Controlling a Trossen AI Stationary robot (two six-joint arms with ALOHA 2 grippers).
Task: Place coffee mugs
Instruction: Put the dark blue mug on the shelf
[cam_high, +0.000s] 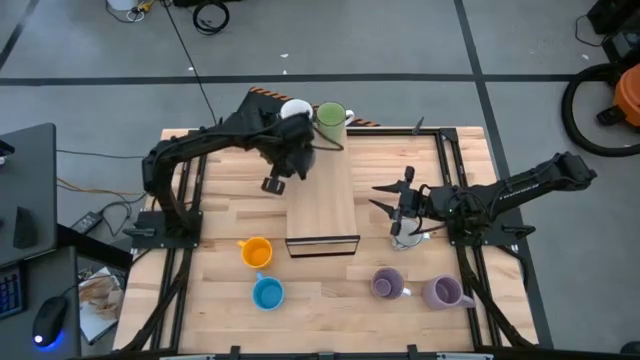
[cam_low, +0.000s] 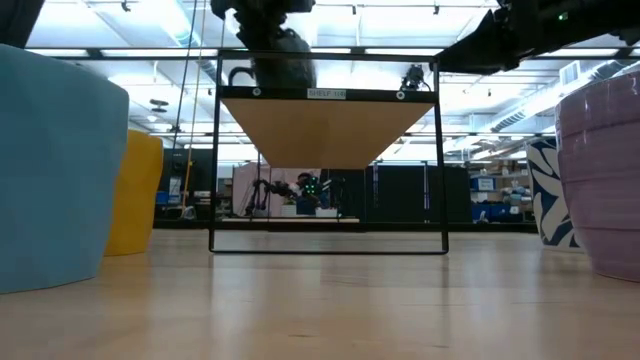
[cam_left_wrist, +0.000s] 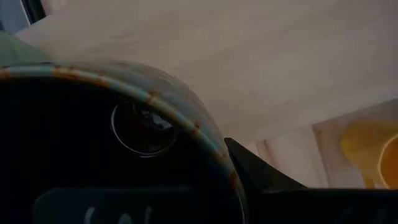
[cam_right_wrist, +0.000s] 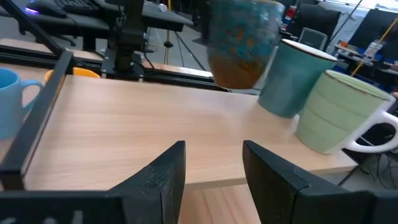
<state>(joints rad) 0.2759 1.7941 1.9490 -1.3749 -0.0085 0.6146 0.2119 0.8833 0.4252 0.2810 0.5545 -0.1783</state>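
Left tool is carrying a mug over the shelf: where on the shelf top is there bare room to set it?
The shelf top is bare from its middle to its near edge. Its far end is crowded: teal mug, green mug. The left tool hovers there holding the dark mug.

A light butcher-block wooden desk (cam_high: 220, 290) carries a raised pale wooden shelf on a thin black metal frame (cam_high: 322, 205) at its middle. On the grey floor beside it lie black cables (cam_high: 211, 16) and a black vacuum hose (cam_high: 590, 110).
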